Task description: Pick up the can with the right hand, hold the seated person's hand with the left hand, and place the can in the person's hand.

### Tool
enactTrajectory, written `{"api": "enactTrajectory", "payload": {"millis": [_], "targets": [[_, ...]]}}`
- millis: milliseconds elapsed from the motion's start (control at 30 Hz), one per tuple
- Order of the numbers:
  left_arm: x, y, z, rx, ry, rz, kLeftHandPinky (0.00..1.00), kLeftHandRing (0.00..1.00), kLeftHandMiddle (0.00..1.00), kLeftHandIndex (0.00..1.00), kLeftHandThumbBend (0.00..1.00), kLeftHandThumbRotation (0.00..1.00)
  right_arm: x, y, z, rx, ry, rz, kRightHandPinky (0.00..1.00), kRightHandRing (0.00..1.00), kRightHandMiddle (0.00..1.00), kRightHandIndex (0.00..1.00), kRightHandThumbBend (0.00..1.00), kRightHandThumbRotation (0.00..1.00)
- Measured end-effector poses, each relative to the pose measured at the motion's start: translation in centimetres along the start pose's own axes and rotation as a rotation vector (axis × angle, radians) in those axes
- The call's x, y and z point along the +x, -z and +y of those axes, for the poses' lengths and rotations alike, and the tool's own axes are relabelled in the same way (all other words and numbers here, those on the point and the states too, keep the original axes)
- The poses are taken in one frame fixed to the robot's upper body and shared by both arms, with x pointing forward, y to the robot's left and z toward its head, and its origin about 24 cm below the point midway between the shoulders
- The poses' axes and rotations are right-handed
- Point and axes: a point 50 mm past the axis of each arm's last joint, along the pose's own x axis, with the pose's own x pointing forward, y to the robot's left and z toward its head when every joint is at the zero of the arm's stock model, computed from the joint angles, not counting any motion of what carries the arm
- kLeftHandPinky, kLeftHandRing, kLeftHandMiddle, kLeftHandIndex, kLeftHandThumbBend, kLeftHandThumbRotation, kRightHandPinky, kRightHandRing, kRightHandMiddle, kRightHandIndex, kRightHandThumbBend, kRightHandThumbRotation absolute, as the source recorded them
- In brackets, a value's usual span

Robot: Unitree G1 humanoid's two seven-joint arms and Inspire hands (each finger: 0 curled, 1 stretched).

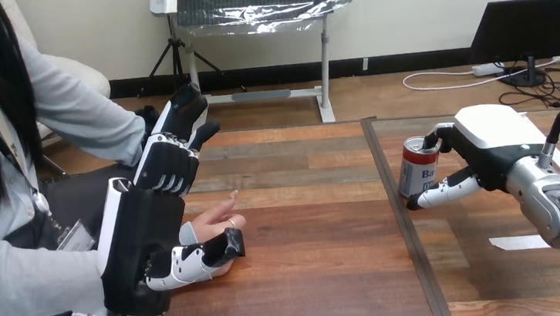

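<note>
Both hands were engaged. Right hand (485, 146) fingers (439, 193) were curled round the red-and-silver drinks can (416, 168), right of centre, base apparently on the wooden table (312, 286). Left hand (141, 241) fingers (169, 165) were fairly straight, pointing to the upper right, not wrapped round the person's hand (213, 222), which lay at lower left touching the thumb. Risk: the side grip looks shallow, so the can could slip or tip on lift. An unheld palm may drift at handover.
</note>
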Motion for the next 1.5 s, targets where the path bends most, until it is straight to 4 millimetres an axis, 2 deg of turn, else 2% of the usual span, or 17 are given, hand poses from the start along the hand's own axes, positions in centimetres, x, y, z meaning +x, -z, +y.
{"api": "enactTrajectory", "payload": {"millis": [233, 533, 1067, 1500], "targets": [[-0.05, 0.09, -0.01, -0.001, 0.001, 0.005, 0.89, 0.95, 0.97, 0.93, 1.00, 0.52, 0.00, 0.04, -0.04, -0.010, 0.013, 0.005, 0.90, 0.85, 0.74, 0.78, 1.00, 0.62], [-0.20, 0.25, -0.03, -0.004, 0.000, 0.016, 0.88, 0.95, 0.96, 0.92, 1.00, 0.53, -0.01, -0.01, -0.20, -0.004, 0.045, -0.001, 0.87, 0.82, 0.72, 0.75, 1.00, 0.58], [-0.36, 0.37, -0.09, 0.006, 0.006, 0.017, 0.87, 0.95, 0.96, 0.93, 1.00, 0.55, 0.03, -0.38, -0.53, 0.005, 0.094, -0.032, 0.84, 0.80, 0.71, 0.73, 1.00, 0.57], [-0.40, 0.41, -0.13, 0.005, 0.013, 0.020, 0.86, 0.94, 0.96, 0.93, 1.00, 0.54, 0.08, -0.64, -0.75, 0.014, 0.115, -0.049, 0.85, 0.83, 0.74, 0.75, 1.00, 0.56]]}}
